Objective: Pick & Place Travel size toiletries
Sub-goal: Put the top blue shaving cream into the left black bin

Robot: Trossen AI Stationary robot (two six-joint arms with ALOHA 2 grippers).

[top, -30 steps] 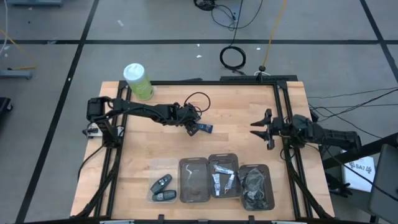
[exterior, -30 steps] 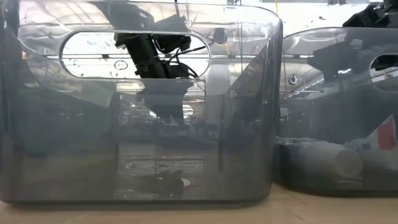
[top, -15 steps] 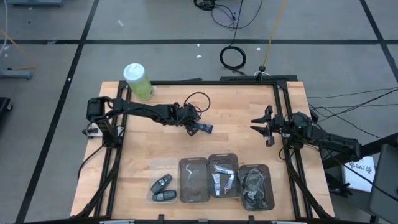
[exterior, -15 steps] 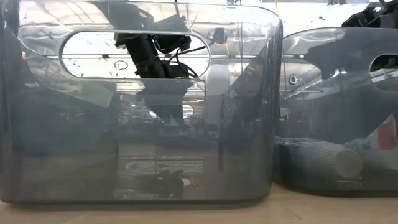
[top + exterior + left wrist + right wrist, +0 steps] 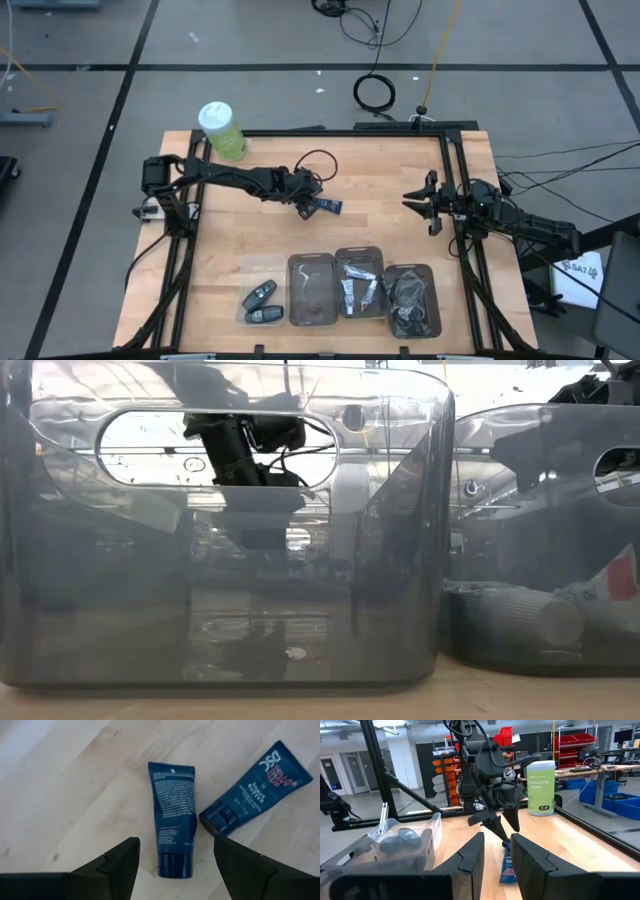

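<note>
the left gripper [image 5: 306, 203] is low over the middle of the wooden table [image 5: 390, 170], a bit below the centre of the high view. its two fingers [image 5: 120, 865] are spread wide apart, one on each side of a dark blue tube [image 5: 173, 817] that lies flat on the wood, and they do not touch it. a second dark blue tube [image 5: 255, 782] lies just beside the first, toward the upper right of the left wrist view, tilted, with its cap end near the first tube.

the right gripper [image 5: 421, 203] waits at the right side of the table with its fingers nearly shut.

near the bottom of the high view sit four clear bins. the third bin [image 5: 359, 283] from the left holds white tubes [image 5: 358, 282].
</note>
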